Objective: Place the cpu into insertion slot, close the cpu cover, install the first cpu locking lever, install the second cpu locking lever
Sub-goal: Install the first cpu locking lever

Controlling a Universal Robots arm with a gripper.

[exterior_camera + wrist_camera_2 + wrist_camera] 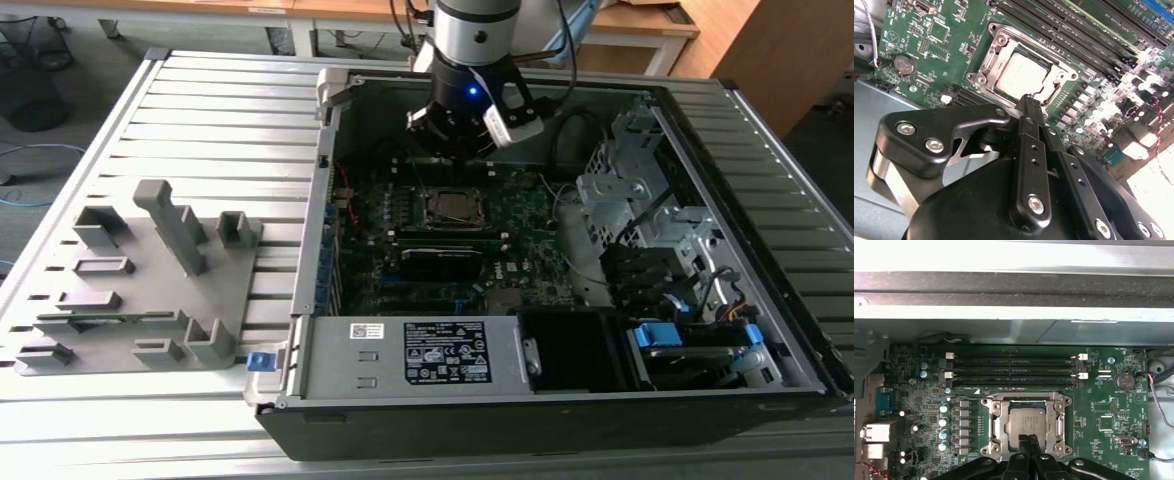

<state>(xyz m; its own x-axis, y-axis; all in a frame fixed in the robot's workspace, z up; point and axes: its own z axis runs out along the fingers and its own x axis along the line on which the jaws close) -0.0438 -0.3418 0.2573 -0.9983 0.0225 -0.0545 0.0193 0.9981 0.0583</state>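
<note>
Closest to the lens in both wrist views, the black metal two-fingered gripper [1029, 101] has its jaws pressed together with nothing between them, its tip hovering just over the near edge of the socket area. Beyond it, the small flat square cpu with a dull silver-grey top [1024, 423] lies flat inside the square black insertion slot [1026, 404]. The thin silvery metal cpu cover [995, 426] is folded down around the chip, so that the chip's top shows through the cover's window. Whether the locking levers are latched cannot be told. The socket sits on a green motherboard [1104, 410], next to long narrow black memory slots [1014, 367] and near a round silver coin battery [1124, 380]. In the exterior view the arm reaches down into an open dark computer case [310, 300] on a grey slatted table [214, 110].
</note>
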